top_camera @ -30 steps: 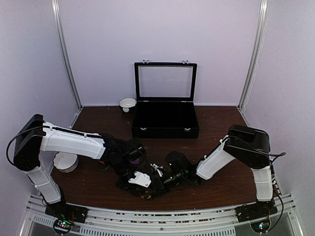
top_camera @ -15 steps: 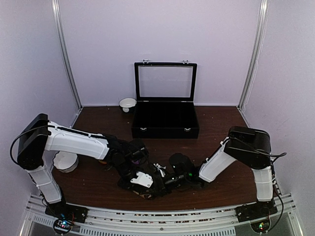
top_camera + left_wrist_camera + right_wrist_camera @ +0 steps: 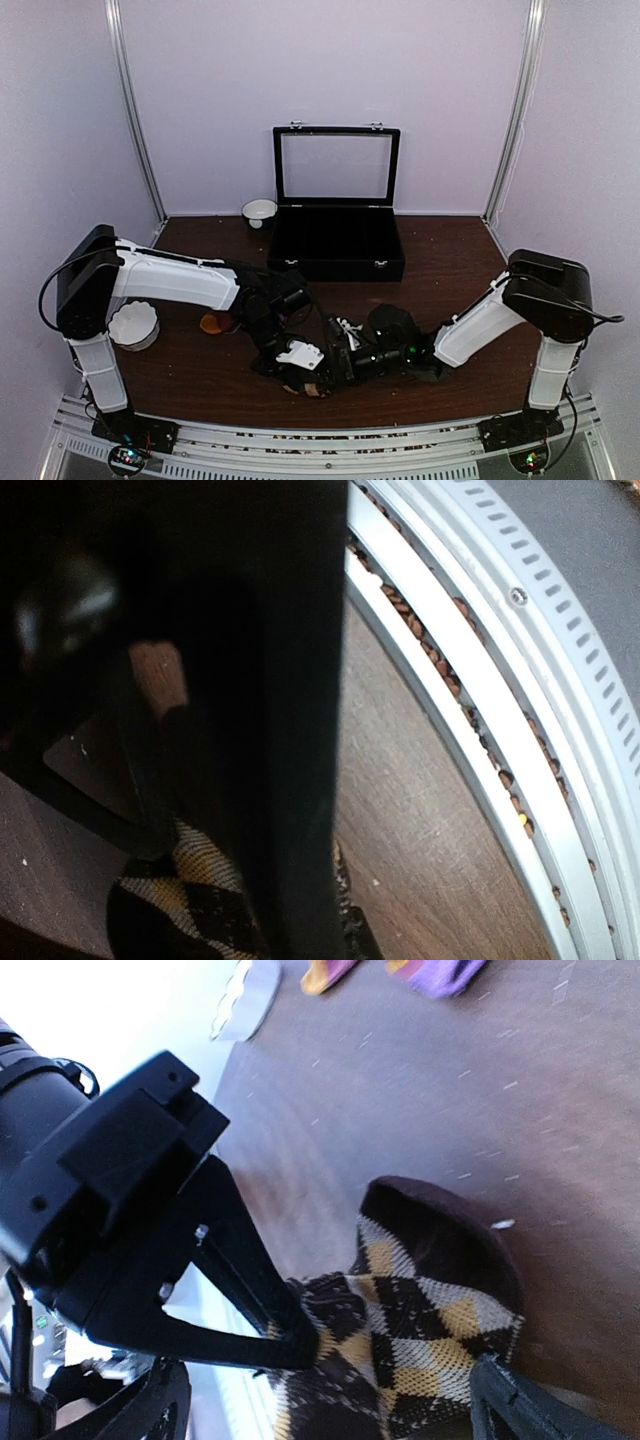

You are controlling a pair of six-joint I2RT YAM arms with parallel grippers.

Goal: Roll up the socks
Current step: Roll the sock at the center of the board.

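Observation:
The dark brown sock with tan argyle diamonds (image 3: 420, 1325) lies bunched near the table's front edge (image 3: 306, 384), and its weave shows at the bottom of the left wrist view (image 3: 165, 900). My left gripper (image 3: 303, 370) is shut on its near end, the black fingertips (image 3: 300, 1345) pinching the fabric. My right gripper (image 3: 336, 367) faces it from the right, open, with a finger on each side of the sock and not closed on it (image 3: 330, 1420). The magenta sock's orange toe (image 3: 212, 323) lies further left, and its orange and purple parts (image 3: 440, 972) show in the right wrist view.
A black case with its lid up (image 3: 336, 255) stands at the back centre. A small white bowl (image 3: 259, 210) sits to its left. A fluted white dish (image 3: 133, 324) sits by the left arm's base. The metal rail (image 3: 480, 680) runs along the front edge.
My right gripper has opened and let go of the argyle sock. My left gripper has closed on it. Both arms and the sock have shifted to the right.

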